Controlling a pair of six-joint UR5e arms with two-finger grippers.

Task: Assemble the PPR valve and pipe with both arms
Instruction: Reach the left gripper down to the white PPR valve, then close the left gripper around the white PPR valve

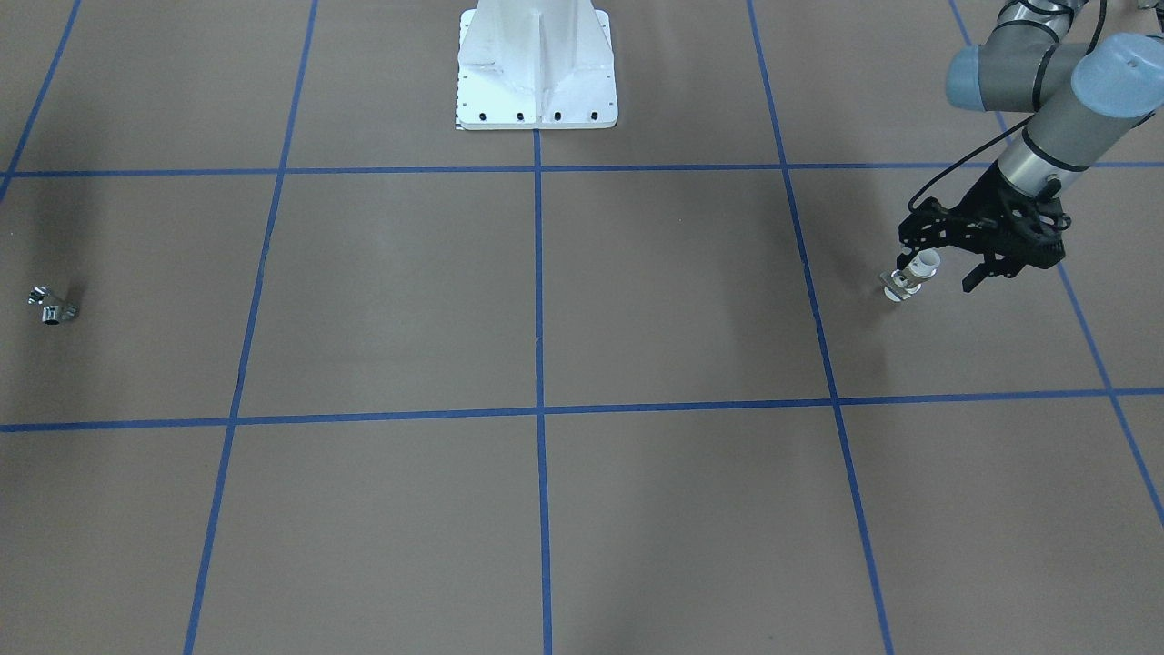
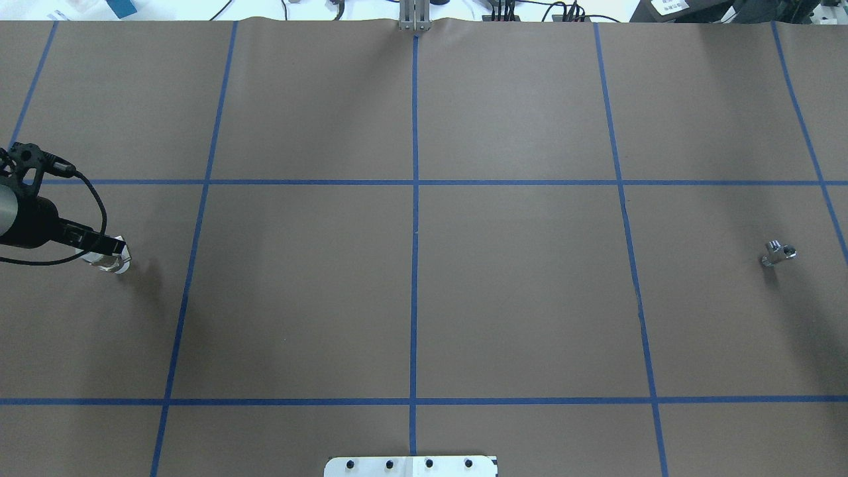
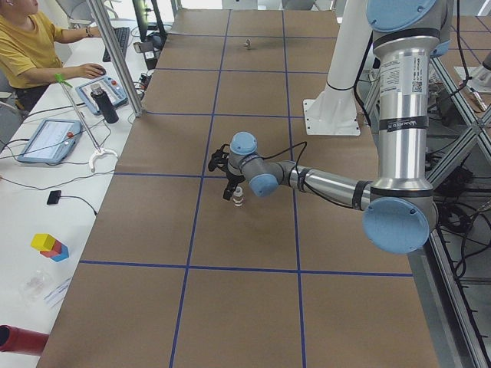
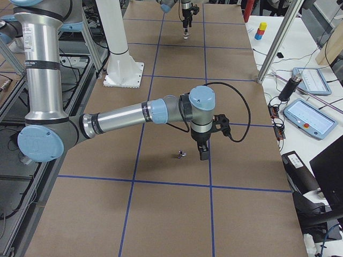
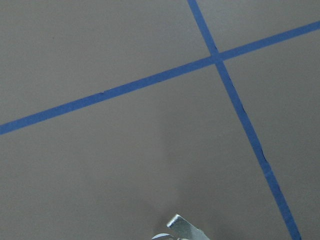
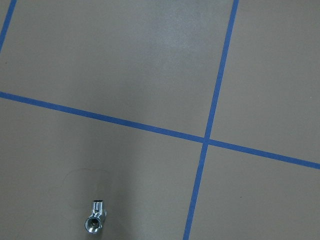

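The PPR valve, with white ring ends and a metal middle, lies on the brown table near my left side; it also shows in the overhead view and the exterior left view. My left gripper is low over it, its fingers apart on either side, one finger close against the valve. The left wrist view shows only the valve's lever at its bottom edge. The chrome pipe lies alone at the other end of the table. My right gripper shows only in the exterior right view, beside the pipe; it is open.
The white bolted pedestal stands at the robot's side of the table, mid-width. Blue tape lines divide the brown surface into squares. An operator sits at a side bench with tablets.
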